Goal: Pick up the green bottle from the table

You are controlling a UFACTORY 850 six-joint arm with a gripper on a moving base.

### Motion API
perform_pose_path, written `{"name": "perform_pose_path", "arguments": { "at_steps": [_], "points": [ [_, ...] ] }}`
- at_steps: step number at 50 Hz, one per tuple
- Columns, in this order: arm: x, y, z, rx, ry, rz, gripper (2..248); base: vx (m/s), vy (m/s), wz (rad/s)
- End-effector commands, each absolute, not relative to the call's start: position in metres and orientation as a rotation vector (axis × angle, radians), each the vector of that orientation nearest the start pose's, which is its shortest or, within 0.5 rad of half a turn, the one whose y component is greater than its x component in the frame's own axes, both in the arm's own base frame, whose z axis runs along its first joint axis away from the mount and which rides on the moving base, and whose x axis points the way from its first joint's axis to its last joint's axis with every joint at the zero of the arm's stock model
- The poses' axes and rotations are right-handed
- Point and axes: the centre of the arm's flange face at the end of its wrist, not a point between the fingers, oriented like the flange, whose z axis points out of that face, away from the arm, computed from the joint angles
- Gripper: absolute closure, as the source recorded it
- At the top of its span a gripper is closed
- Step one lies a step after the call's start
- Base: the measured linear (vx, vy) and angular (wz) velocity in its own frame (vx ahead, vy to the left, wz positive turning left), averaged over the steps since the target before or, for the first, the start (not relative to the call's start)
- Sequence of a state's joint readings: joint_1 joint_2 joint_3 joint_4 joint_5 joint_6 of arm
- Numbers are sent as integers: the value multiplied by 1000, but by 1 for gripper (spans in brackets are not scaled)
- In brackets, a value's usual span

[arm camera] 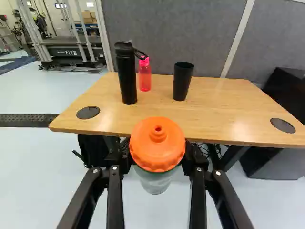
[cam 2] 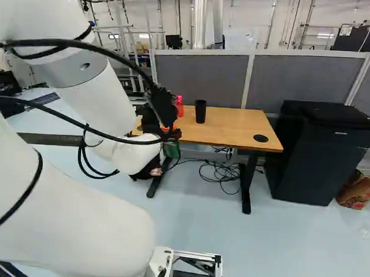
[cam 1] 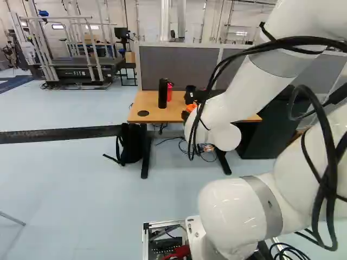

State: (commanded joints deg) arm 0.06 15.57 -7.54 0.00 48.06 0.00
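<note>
While my arm [cam 1: 236, 97] fills much of both base views, the treadmill [cam 1: 76, 73] at the far left shows best in the left one. The table [arm camera: 219, 102] stands ahead; I get its whole top only from the wrist view. To its right is the black cabinet [cam 2: 326, 151], partly behind my arm in the left base view, and right of that a cardboard box [cam 2: 359, 190] I see just in the right base view. The backpack [cam 1: 130, 145] sits on the floor by the table's left leg, plainest in the left base view. On the table, left to right, stand a tall black bottle [arm camera: 127, 78], a red bottle [arm camera: 145, 78] farther back, and a black cup [arm camera: 183, 82]. My gripper [cam 2: 171, 136] has both fingers closed on the green bottle [arm camera: 156, 179], upright, off the table, just below its orange lid [arm camera: 157, 143].
</note>
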Motion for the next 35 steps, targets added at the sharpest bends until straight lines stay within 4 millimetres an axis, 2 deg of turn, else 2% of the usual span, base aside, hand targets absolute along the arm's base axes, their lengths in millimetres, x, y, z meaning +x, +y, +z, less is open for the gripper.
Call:
{"name": "perform_pose_path", "arguments": {
  "at_steps": [18, 35],
  "points": [
    [272, 0, 367, -2557, 0, -1825, 127, 0, 0, 0],
    [270, 0, 366, -2558, 0, -1824, 127, 0, 0, 0]
  ]
}}
